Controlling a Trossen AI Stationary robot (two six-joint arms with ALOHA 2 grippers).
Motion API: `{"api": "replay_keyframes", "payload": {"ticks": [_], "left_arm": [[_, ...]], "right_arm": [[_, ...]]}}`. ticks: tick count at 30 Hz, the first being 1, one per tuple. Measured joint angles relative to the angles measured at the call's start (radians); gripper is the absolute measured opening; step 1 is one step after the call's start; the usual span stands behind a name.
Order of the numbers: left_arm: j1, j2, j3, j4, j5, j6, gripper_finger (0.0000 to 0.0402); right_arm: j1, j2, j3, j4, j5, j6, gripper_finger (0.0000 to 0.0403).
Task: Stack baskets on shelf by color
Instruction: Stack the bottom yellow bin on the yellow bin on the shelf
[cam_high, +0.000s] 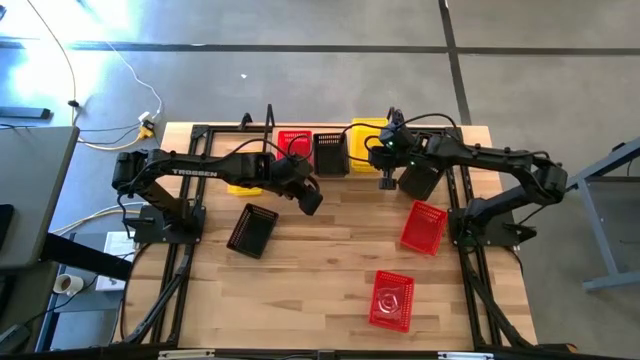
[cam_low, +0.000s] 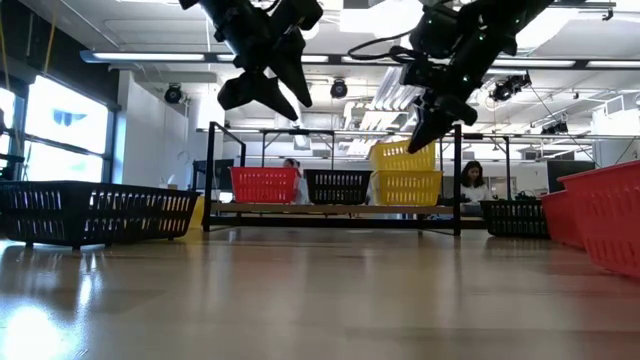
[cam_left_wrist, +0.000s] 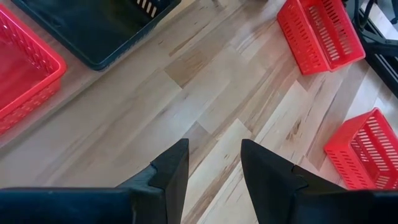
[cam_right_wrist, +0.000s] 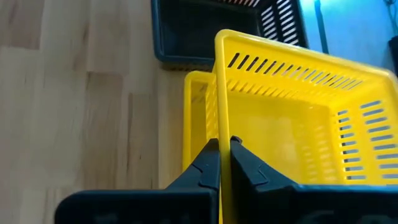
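The shelf (cam_low: 330, 208) stands at the table's far edge. On it are a red basket (cam_low: 264, 184), a black basket (cam_low: 338, 186) and two nested yellow baskets (cam_low: 407, 186). My right gripper (cam_right_wrist: 224, 142) is shut on the upper yellow basket (cam_right_wrist: 292, 106), also seen from above (cam_high: 385, 178). My left gripper (cam_left_wrist: 214, 146) is open and hangs over bare table in front of the shelf (cam_high: 312, 200). On the tabletop lie two red baskets (cam_high: 424, 226) (cam_high: 392, 300), two black baskets (cam_high: 252, 230) (cam_high: 420, 180) and a yellow basket (cam_high: 245, 187) under the left arm. My right gripper pinches the upper yellow basket's side wall at its rim (cam_right_wrist: 221, 124), one finger (cam_right_wrist: 208, 165) outside and one finger (cam_right_wrist: 242, 165) inside. It comes from above, slanting down. The basket sits slightly tilted inside the lower yellow basket (cam_right_wrist: 196, 99) on the shelf.
Black wire frames (cam_low: 210, 170) stand upright at both shelf ends. Black rails (cam_high: 470, 270) run along the table's left and right sides. Bare wood lies in the table's middle and near part. People sit in the room behind the shelf.
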Motion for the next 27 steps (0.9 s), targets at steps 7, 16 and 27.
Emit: {"api": "replay_keyframes", "payload": {"ticks": [7, 16, 27], "left_arm": [[0.001, 0.0, 0.0, 0.0, 0.0, 0.0, 0.0136], [0.001, 0.0, 0.0, 0.0, 0.0, -0.003, 0.0136], [0.001, 0.0, 0.0, 0.0, 0.0, -0.003, 0.0136]], "right_arm": [[-0.001, 0.0, 0.0, -0.001, 0.0, 0.0, 0.0], [0.0, 0.0, 0.0, -0.002, 0.002, 0.0, 0.0052], [0.007, -0.007, 0.001, -0.003, 0.011, -0.003, 0.009]]}}
